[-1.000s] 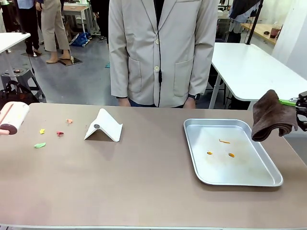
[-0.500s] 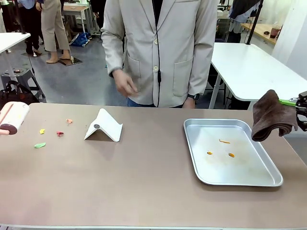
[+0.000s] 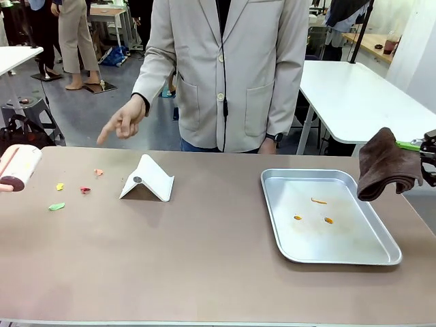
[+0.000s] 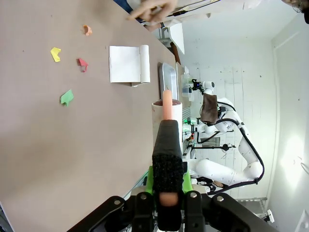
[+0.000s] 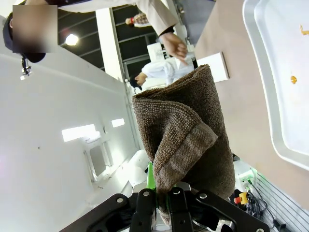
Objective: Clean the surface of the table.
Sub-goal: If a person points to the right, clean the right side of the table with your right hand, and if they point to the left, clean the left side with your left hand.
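Person's hand (image 3: 125,119) raised since last frame, pointing at scraps (image 3: 84,190) on the table (image 3: 204,252). My left gripper (image 4: 167,145) still pinches the roller (image 4: 166,110); right gripper (image 3: 424,146) still clamps the cloth (image 3: 385,163).

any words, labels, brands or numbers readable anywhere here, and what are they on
None can be read.
The lint roller in the left hand, the brown cloth in the right hand, the silver tray, the white folded stand, the paper scraps and the table show no print.
Any print in the background is too small or blurred to read.
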You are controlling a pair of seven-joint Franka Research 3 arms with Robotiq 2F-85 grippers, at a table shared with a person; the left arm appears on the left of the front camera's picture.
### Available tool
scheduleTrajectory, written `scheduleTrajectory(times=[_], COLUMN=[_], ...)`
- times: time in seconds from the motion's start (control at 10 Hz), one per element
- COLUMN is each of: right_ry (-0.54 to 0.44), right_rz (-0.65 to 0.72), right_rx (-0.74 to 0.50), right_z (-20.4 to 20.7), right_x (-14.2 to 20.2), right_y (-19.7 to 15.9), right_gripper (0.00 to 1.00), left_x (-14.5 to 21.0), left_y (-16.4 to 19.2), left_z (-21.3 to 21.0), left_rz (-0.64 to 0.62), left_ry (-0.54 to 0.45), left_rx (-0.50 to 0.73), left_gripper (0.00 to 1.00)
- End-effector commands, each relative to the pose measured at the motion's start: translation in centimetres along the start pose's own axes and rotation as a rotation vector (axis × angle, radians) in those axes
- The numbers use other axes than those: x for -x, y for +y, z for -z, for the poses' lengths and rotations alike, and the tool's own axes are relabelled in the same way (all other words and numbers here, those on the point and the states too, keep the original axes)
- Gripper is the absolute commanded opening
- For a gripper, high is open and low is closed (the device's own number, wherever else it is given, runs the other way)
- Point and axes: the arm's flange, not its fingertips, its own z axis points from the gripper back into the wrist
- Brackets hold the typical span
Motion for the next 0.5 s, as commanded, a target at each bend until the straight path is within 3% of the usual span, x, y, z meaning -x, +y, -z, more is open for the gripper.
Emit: scheduleTrajectory(times=[0.0,0.4], right_ry=[-0.007,-0.007], right_rz=[-0.002,-0.002], right_rx=[-0.027,-0.027], right_z=[-0.04,-0.04], right_x=[-0.07,-0.07], right_y=[0.39,0.39], right_gripper=[0.0,0.0], left_x=[0.17,0.17], left_y=[-0.33,-0.33], left_z=[-0.09,-0.09], left_rz=[0.019,0.019], left_ry=[0.002,0.002], left_rx=[-0.005,-0.005], left_gripper=[0.0,0.0])
